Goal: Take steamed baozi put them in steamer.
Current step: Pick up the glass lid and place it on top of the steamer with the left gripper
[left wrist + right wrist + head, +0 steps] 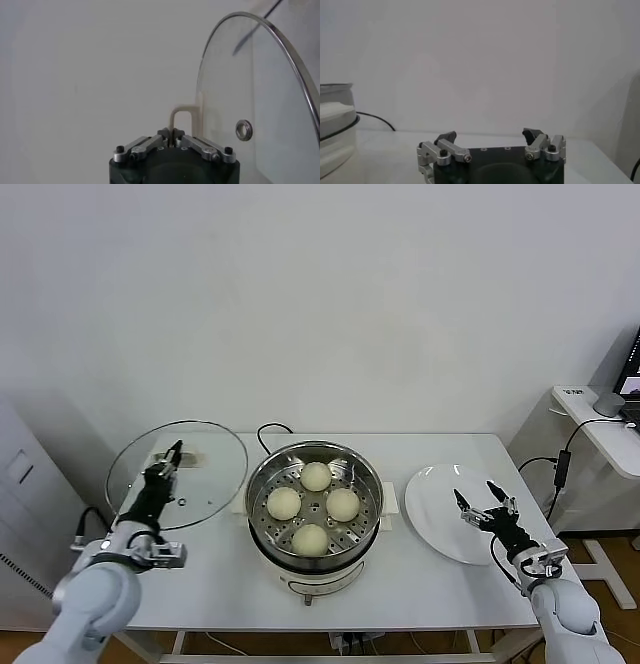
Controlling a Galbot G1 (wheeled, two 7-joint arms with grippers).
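the steamer [315, 514] sits in the middle of the table [220, 584], and all four steamed baozi [315, 476] already lie inside it on the perforated tray, one toward the wall, one toward the robot, and one to either side, set near each other in a loose ring without clearly touching. to the steamer's left, the left gripper [172, 452] is pressed together on the pale handle [181, 116] of the glass lid [200, 469], holding the lid up on a tilt beside the pot; in the left wrist view the handle's loop rises right from between the closed fingertips and the lid's steel rim curves away from it. the lid is round, so no long axis matters here; what matters is that it hangs just left of the steamer's open mouth, and the left arm is plainly the nearer one to it. to the steamer's right, the white plate [440, 509] lies with no buns on it, and the right gripper [484, 506] hovers over the plate's near right edge with its fingers spread wide and nothing between them. judging from this, the loading looks finished, and covering the pot would mean carrying the lid rightward and levelling it over the rim.
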